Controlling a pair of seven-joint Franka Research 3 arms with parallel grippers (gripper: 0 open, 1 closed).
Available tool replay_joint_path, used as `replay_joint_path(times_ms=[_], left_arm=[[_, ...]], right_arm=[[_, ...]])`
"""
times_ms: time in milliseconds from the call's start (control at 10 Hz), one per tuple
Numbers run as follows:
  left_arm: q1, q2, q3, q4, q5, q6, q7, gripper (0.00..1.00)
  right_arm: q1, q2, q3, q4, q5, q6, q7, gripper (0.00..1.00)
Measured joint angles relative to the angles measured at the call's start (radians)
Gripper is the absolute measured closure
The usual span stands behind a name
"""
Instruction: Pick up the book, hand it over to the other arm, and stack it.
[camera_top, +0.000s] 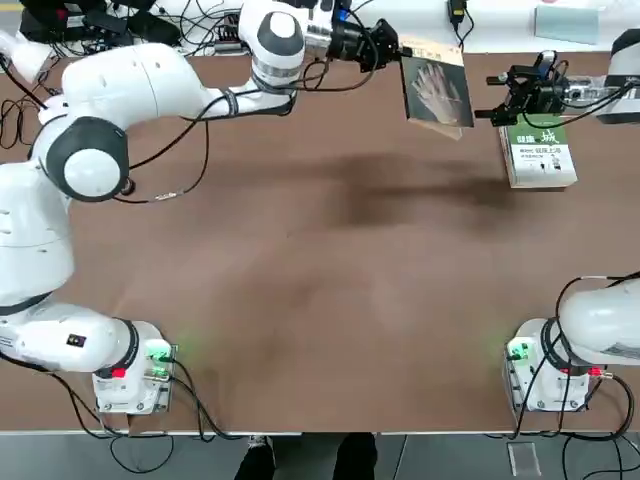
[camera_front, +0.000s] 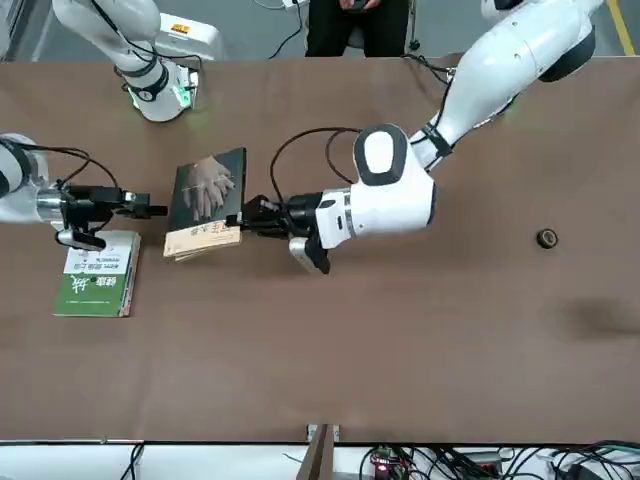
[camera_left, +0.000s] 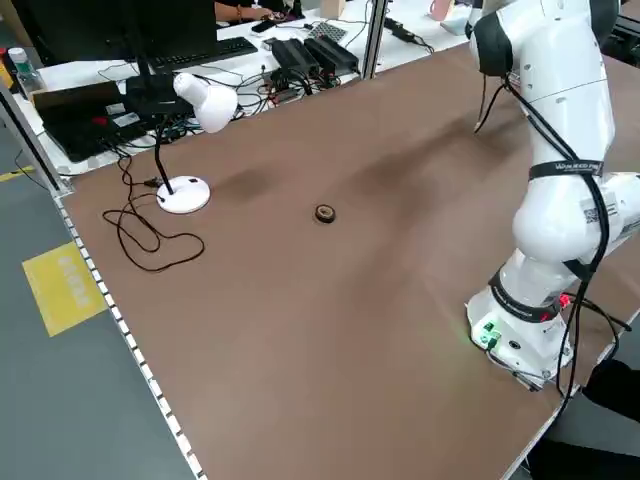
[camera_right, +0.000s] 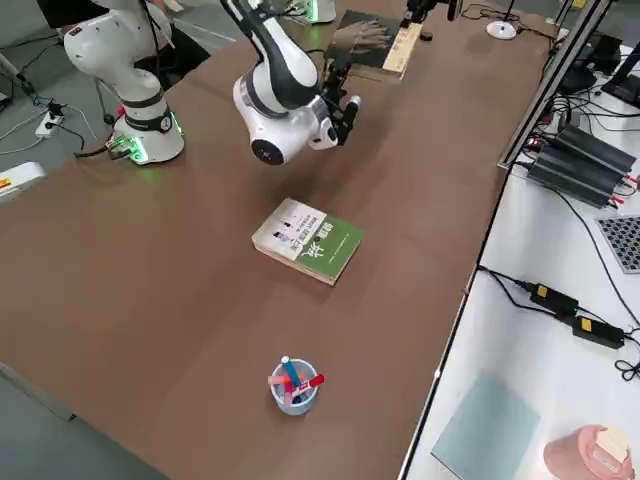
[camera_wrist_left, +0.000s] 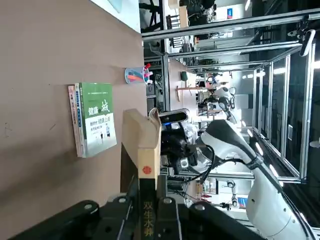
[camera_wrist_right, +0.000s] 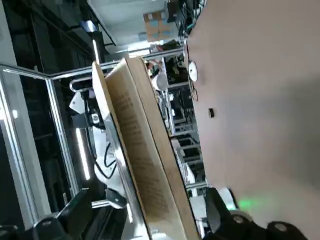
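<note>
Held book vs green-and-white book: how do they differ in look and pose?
- Cover: the held book is dark with a pale hand image; the green-and-white book shows green and white panels with lettering.
- Support: the held book is up in the left gripper; the green-and-white book lies on the table.
- State: the held book's pages fan apart; the green-and-white book is closed.
Shared: both are paperback-like.

Brown tabletop (camera_top: 310, 290) open mid-table and between both arm bases. Far side's tight: dark-covered paperback with pale hand image (camera_top: 435, 95) fills the gap between left gripper (camera_top: 402, 49), clamped on it, and right gripper (camera_top: 484, 97), fingers wide apart with book edge between. Thick green-and-white book (camera_top: 540, 160) blocks low passes by right gripper. Pen-filled light-blue cup (camera_right: 295, 390) stands beyond it; small black ring (camera_front: 547, 238) sits on left arm's side.
</note>
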Motion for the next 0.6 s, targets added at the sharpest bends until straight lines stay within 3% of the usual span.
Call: replay_joint_path(times_ms=[600], left_arm=[[-0.003, 0.003, 0.001, 0.004, -0.041, 0.000, 0.002, 0.99]], right_arm=[[0.001, 0.024, -0.004, 0.000, 0.021, 0.004, -0.030, 0.00]])
